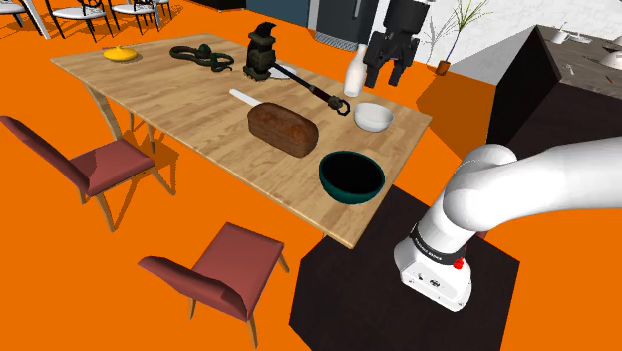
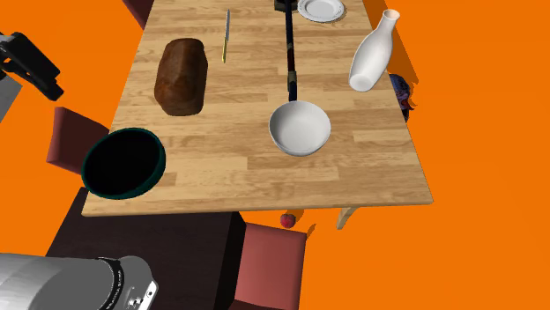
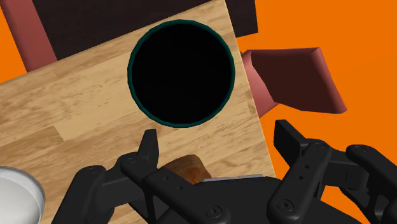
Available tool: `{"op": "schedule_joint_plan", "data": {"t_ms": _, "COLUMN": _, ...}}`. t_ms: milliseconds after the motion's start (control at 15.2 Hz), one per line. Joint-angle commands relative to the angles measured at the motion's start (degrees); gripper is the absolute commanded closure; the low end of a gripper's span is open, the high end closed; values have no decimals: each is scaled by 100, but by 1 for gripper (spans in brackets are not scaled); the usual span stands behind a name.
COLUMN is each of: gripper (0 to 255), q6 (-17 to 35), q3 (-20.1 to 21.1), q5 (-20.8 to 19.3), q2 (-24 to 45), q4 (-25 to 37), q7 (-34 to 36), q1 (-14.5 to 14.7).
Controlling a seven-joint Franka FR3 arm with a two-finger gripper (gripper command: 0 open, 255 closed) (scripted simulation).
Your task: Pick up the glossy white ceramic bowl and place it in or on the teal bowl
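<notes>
Orange floor runs all round a pale wooden bench [image 1: 189, 105]. Going left to right in the shoulder view, I see a small yellow object [image 1: 121, 53] at the far end, then a dark coiled thing [image 1: 199, 55]. Past them is a brown loaf [image 1: 283, 128] in the middle. The teal bowl [image 1: 339, 189] comes next, dark inside, sitting at the near corner by the robot's stand. A white bottle [image 1: 353, 78] stands just beyond it in the sweep. Near the bottle is the white bowl [image 1: 373, 117], upright on the bench close to the far edge, well apart from the teal one. A long black-handled tool [image 1: 309, 88] ends just beside its rim.

The gripper [image 1: 384, 78] hangs high over the teal bowl and loaf side of the bench, well clear of the white bowl. Its jaws stand open with nothing between them. The wrist view looks down on the teal bowl [image 3: 130, 70], with the white bowl [image 3: 16, 191] showing beside one finger.

I'd judge the white bowl stiff, fairly light, smooth enough to slip, and likely to chip if dropped. The thin rim looks like the place to take it, one finger inside the wall and one outside. The side away from the bottle and the tool handle seems safest. Setting it down gently matters, since it goes hard against hard.
</notes>
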Motion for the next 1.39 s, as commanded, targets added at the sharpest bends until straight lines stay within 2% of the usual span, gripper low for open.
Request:
{"op": "schedule_joint_plan", "data": {"t_ms": 0, "gripper": 0, "q6": 0, "q3": 0, "q5": 0, "q2": 0, "q4": 0, "q7": 0, "q1": 0}}
{"op": "schedule_joint_plan", "data": {"t_ms": 660, "gripper": 0, "q6": 1594, "q3": -588, "q5": -853, "q2": 885, "q4": -675, "q7": -766, "q1": -328}}
{"op": "schedule_joint_plan", "data": {"t_ms": 1320, "gripper": 0, "q6": 3276, "q3": -1234, "q5": -1484, "q2": 2441, "q4": -639, "q7": -1385, "q1": -617}}
